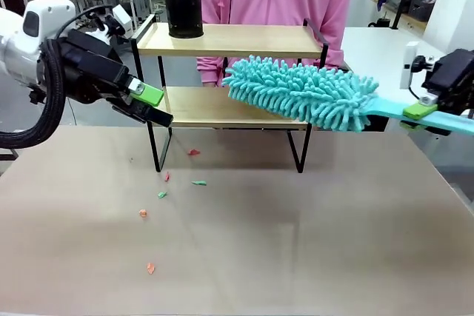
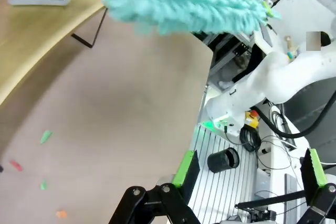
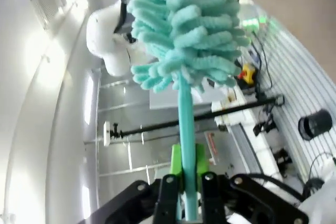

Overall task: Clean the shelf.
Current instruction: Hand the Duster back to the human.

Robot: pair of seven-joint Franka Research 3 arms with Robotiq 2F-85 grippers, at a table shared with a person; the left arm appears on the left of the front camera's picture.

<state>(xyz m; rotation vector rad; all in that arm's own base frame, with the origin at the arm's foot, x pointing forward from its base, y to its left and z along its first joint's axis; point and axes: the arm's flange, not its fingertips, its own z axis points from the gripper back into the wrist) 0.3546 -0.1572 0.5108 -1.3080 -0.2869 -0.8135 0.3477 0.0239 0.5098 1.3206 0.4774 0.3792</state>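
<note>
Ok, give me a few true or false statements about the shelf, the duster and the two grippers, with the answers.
1. The right gripper is shut on the handle of the turquoise duster. True.
2. The left gripper holds a cloth. False: it is open and empty, near the left front leg of the shelf.
3. The black can stands on the shelf's lower board. False: it stands on the top board, at its left end.
4. Small coloured scraps lie on the table in front of the shelf. True.
5. The duster's head rests on the table. False: it is held up in the air, at about the height of the lower board.
</note>
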